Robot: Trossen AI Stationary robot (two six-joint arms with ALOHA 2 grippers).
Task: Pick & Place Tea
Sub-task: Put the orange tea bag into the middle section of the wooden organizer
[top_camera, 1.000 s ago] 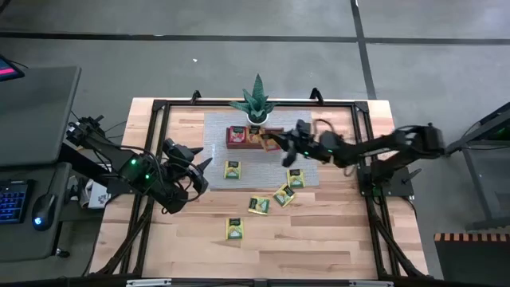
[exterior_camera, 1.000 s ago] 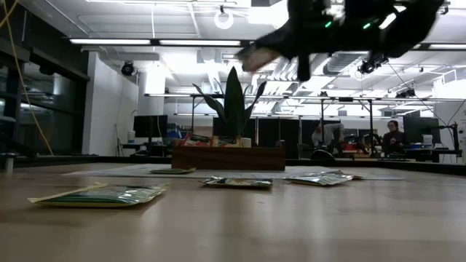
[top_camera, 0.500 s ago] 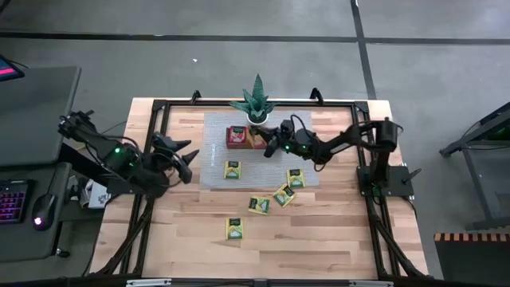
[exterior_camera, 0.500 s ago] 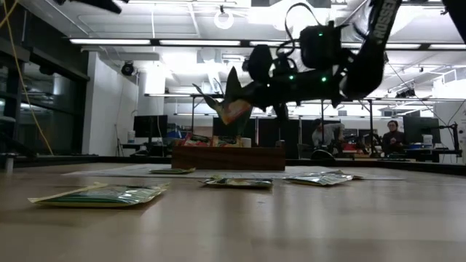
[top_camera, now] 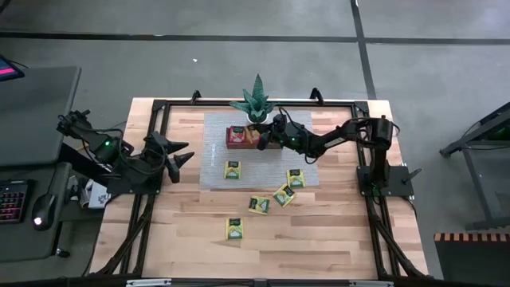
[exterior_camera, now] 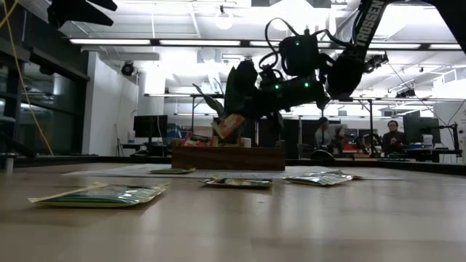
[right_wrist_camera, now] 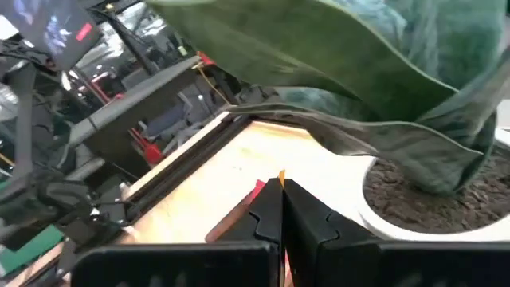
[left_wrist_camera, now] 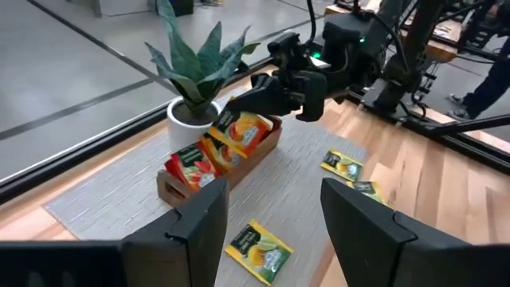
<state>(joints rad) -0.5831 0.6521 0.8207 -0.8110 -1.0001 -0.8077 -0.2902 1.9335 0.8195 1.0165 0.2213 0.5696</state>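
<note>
A brown wooden tray [top_camera: 239,144] stands on a grey mat, in front of a potted plant [top_camera: 256,100], with red and orange tea packets [left_wrist_camera: 191,166] upright in it. My right gripper [top_camera: 265,137] is over the tray's right part, shut on an orange tea packet [exterior_camera: 228,126]. Several green-yellow tea packets [top_camera: 232,169] lie flat on the mat and the wood. My left gripper [left_wrist_camera: 271,231] is open near the table's left edge, with nothing between its fingers. My right gripper pinches the orange packet by its upper edge [right_wrist_camera: 280,178] between its two shut fingers. The fingers reach in about level from the table's right side. The packet hangs tilted below them [exterior_camera: 224,131], just above the tray; whether its lower end touches the tray's contents, I cannot tell.
The plant's leaves [right_wrist_camera: 358,72] spread right behind the tray, close to my right gripper. A black frame [top_camera: 159,108] runs along the table's edges. The loose packets [top_camera: 284,194] lie around the table's middle, and one [top_camera: 234,229] lies nearer the front.
My right gripper has carried the orange packet toward the table's left and far side and down, from high above the mat to just over the tray. My left gripper, still open, has drawn back toward the table's left edge.
</note>
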